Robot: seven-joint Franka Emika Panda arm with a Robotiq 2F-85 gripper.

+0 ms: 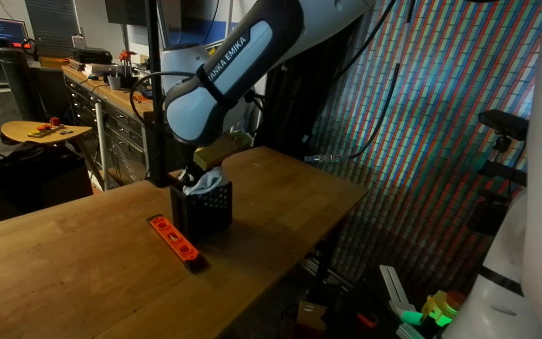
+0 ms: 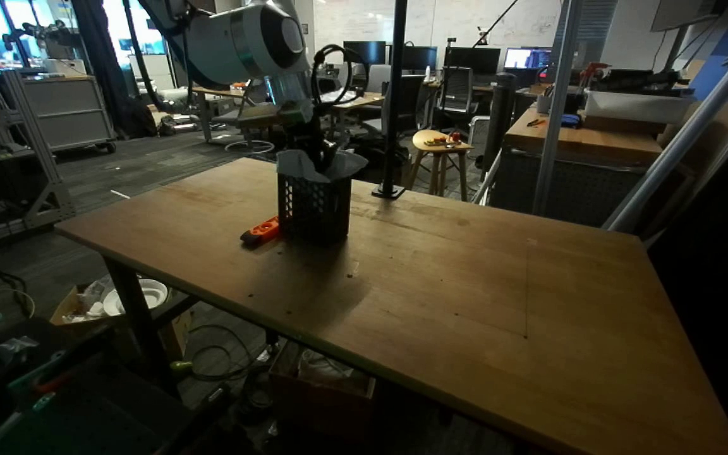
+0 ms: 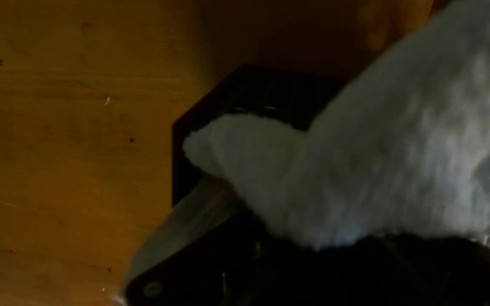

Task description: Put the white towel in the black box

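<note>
The black box [image 1: 207, 214] stands upright on the wooden table, and it shows in both exterior views [image 2: 315, 212]. The white towel [image 1: 211, 181] is bunched in the box's opening. In an exterior view its folds [image 2: 346, 165] stick up and out over the rim on both sides of the gripper. My gripper [image 2: 322, 158] points down into the box mouth, amid the towel. In the wrist view the towel [image 3: 368, 170] covers the fingertips, and part of the box's inside [image 3: 266, 91] shows past it. The dark fingers are partly visible; whether they are closed on cloth is hidden.
An orange-red bar-shaped tool [image 1: 174, 238] lies flat on the table close beside the box, also seen in an exterior view [image 2: 263, 230]. A black upright pole [image 2: 394, 95] stands at the table's edge near the box. The wooden table [image 1: 87, 268] extends around them.
</note>
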